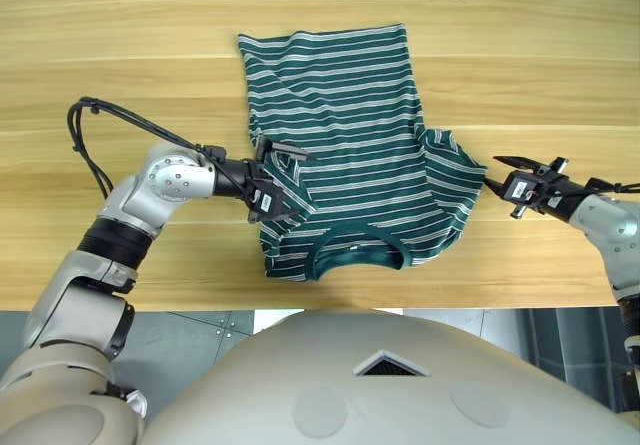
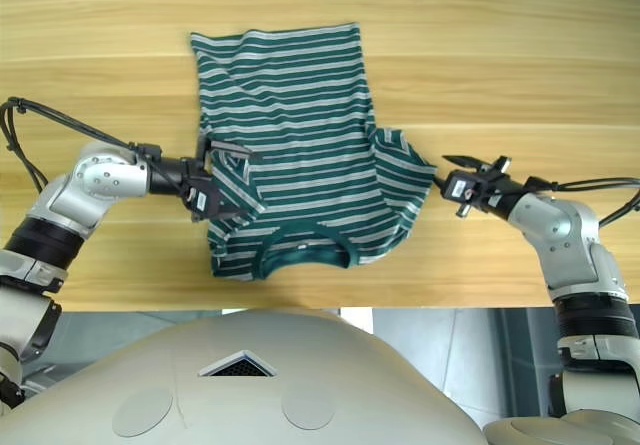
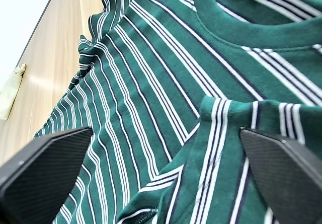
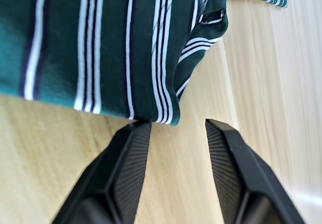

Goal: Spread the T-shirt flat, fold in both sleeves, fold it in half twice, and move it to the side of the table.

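Green striped T-shirt (image 1: 340,115) spread in the middle of the wooden table (image 1: 120,45), collar nearest the robot. Left sleeve (image 3: 241,148) folded onto the body, right sleeve (image 1: 452,165) rumpled at the side. Left gripper (image 1: 290,180) over the left sleeve, fingers released wide. Right gripper (image 1: 497,173) just beside the right sleeve, fingers parted, holding nothing.

**Probably a lab or test room**

A long table (image 1: 520,55) of pale wood grain spans the view, its near edge above a grey tiled floor (image 1: 190,340). Little of the room shows, so this is a cautious reading.
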Motion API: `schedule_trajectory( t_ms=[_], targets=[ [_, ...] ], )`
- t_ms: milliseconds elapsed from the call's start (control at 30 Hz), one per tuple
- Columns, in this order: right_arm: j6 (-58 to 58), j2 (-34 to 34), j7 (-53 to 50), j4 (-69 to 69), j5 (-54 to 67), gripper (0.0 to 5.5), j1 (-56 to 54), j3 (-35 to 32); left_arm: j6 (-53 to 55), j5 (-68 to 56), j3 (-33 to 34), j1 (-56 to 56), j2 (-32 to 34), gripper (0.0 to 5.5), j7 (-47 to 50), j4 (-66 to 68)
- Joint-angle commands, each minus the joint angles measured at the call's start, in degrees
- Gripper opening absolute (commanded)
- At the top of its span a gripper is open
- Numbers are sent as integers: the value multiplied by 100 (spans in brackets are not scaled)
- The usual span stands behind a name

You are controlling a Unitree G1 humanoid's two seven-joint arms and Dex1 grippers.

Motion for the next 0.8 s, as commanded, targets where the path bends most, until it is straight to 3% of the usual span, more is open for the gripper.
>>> schedule_trajectory(
  t_ms=[33,200,567,800],
  targets=[
    [-39,68,127,77,33,201,40,221,-29,26,57,-120,12,540,3,-7],
    [-14,77,129,13,77,201,30,350,-35,1,52,-139,24,540,-21,-21],
    [-39,77,-8,515,43,12,-202,551,-52,21,49,-158,27,540,-20,1],
    [-299,28,-146,524,191,5,-187,446,-45,52,40,-148,10,540,1,-5]
  ],
)
